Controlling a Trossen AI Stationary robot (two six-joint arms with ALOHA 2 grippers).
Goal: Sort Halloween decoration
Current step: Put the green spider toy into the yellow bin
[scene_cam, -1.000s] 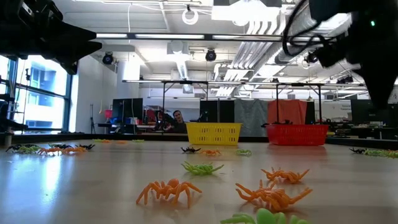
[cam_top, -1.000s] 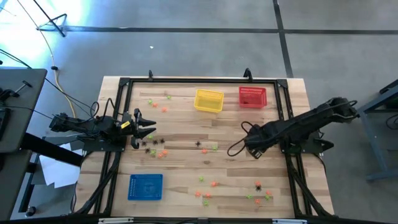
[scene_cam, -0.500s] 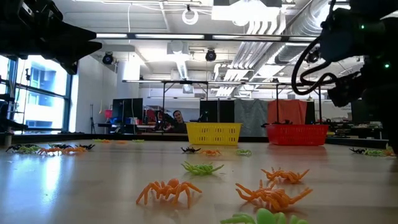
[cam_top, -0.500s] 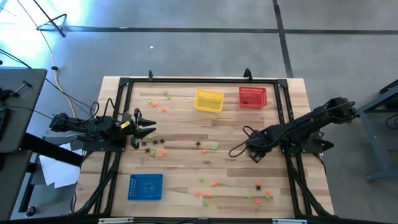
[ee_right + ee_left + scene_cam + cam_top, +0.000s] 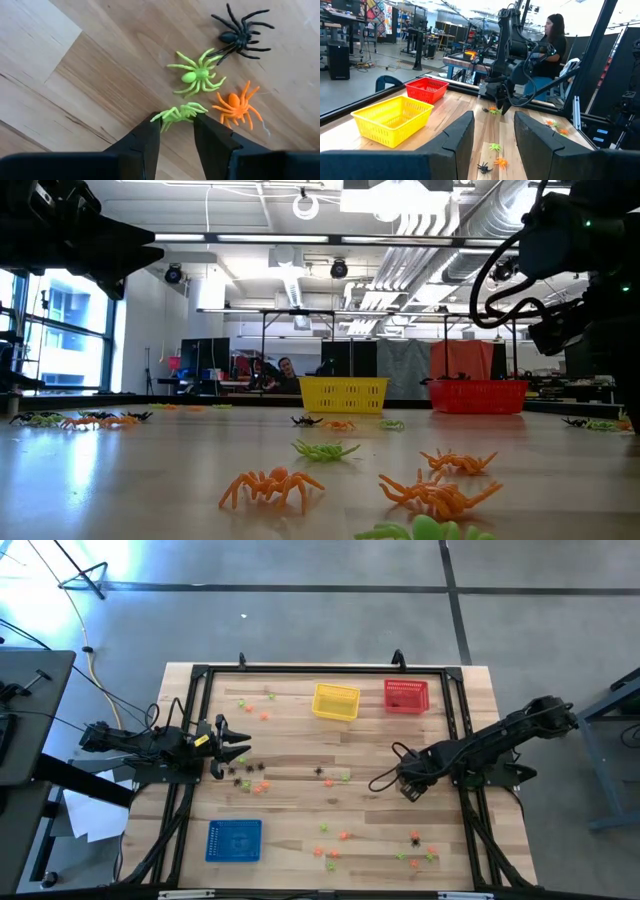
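Tiny plastic spiders, orange, light green and black, lie scattered on the wooden table point(image 5: 290, 810). My right gripper point(image 5: 176, 122) points straight down near the table's right side point(image 5: 408, 790). It is open, with a light green spider point(image 5: 178, 112) on the table between its fingertips. A second green spider point(image 5: 196, 76), an orange one point(image 5: 237, 106) and a black one point(image 5: 239, 34) lie just beyond. My left gripper point(image 5: 243, 748) hangs level and open above the table's left side, nothing between its fingers point(image 5: 494, 135). My right gripper comes from above with one fingertip point(image 5: 150, 125) on each side of the green spider's outer legs point(image 5: 161, 116). The spider lies flat on the table. I cannot tell whether the fingertips touch its legs.
A yellow basket point(image 5: 335, 701) and a red basket point(image 5: 406, 695) stand at the far edge, a blue one point(image 5: 234, 840) at the near left. More spiders lie under the left gripper point(image 5: 248, 780), at the far left point(image 5: 255, 700) and along the near edge point(image 5: 330, 843). A person sits beyond the table's right side point(image 5: 555, 35).
My right gripper has come down toward the table and moved slightly toward the near edge, mostly in the first half second. The left arm has kept still.
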